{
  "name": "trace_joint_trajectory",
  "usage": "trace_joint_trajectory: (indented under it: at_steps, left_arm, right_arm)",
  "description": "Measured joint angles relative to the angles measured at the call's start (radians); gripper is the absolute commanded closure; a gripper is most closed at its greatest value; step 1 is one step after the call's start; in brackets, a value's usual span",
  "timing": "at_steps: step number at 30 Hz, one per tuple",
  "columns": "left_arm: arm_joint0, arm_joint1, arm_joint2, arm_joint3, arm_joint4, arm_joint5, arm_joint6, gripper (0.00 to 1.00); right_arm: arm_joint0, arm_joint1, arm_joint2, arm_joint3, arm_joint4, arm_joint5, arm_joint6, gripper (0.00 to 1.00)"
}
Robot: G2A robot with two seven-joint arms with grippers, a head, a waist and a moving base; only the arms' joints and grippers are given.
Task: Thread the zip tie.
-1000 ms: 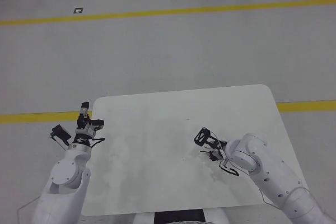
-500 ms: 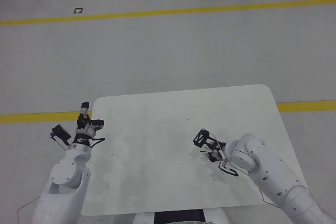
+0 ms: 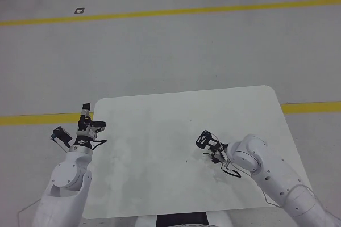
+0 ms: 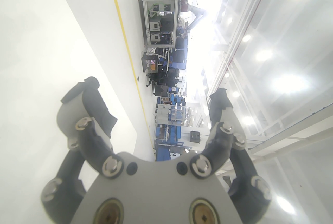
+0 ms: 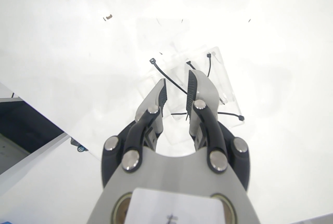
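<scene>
White tabletop (image 3: 159,170) is filling the middle of the top view, with yellow floor lines (image 3: 159,11) running beyond it. The left gripper (image 3: 79,120) is hanging off the table's left edge, spread wide. The right gripper (image 3: 205,139) is hovering over the table's right half, and what is lying beneath it is too small to tell from above.

From the left wrist, the left gripper is standing wide open, pointing along the table's rounded edge toward equipment racks (image 4: 161,25) far behind.

From the right wrist, the right gripper is hovering with a narrow gap between its ribbed pads (image 5: 191,87), above a clear plastic holder (image 5: 226,79) lying on the table. A black zip tie (image 5: 166,75), thin with a small square head, is lying slantwise on the holder. Its strap is crossing the gap and passing out of sight behind one finger, and whether the pads are touching it cannot be told. Other zip ties (image 5: 230,114) are lying beside it on the holder, partly hidden by the fingers. A small dark screw (image 5: 109,17) is lying well apart.
</scene>
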Motion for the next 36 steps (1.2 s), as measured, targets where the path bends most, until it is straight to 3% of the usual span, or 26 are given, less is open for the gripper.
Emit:
trace_joint_trajectory:
  at_steps: [4, 7, 8, 23, 29, 36]
  left_arm:
    - [0.000, 0.000, 0.000, 0.000, 0.000, 0.000, 0.000, 0.00]
    - [0.000, 0.000, 0.000, 0.000, 0.000, 0.000, 0.000, 0.00]
    - [0.000, 0.000, 0.000, 0.000, 0.000, 0.000, 0.000, 0.00]
    - [0.000, 0.000, 0.000, 0.000, 0.000, 0.000, 0.000, 0.00]
    - [0.000, 0.000, 0.000, 0.000, 0.000, 0.000, 0.000, 0.00]
    - [0.000, 0.000, 0.000, 0.000, 0.000, 0.000, 0.000, 0.00]
  right_arm:
    - [0.002, 0.001, -0.002, 0.003, 0.009, 0.000, 0.001, 0.84]
    - [0.003, 0.002, -0.003, 0.004, 0.014, 0.000, 0.001, 0.92]
    - [0.003, 0.003, -0.003, 0.005, 0.015, 0.000, 0.000, 1.00]
    - [-0.019, 0.014, 0.021, -0.051, 0.014, 0.014, 0.001, 1.00]
    - [-0.070, 0.028, 0.084, -0.140, 0.042, 0.027, -0.016, 1.00]
    - [-0.149, 0.048, 0.209, -0.226, 0.154, 0.002, -0.092, 1.00]
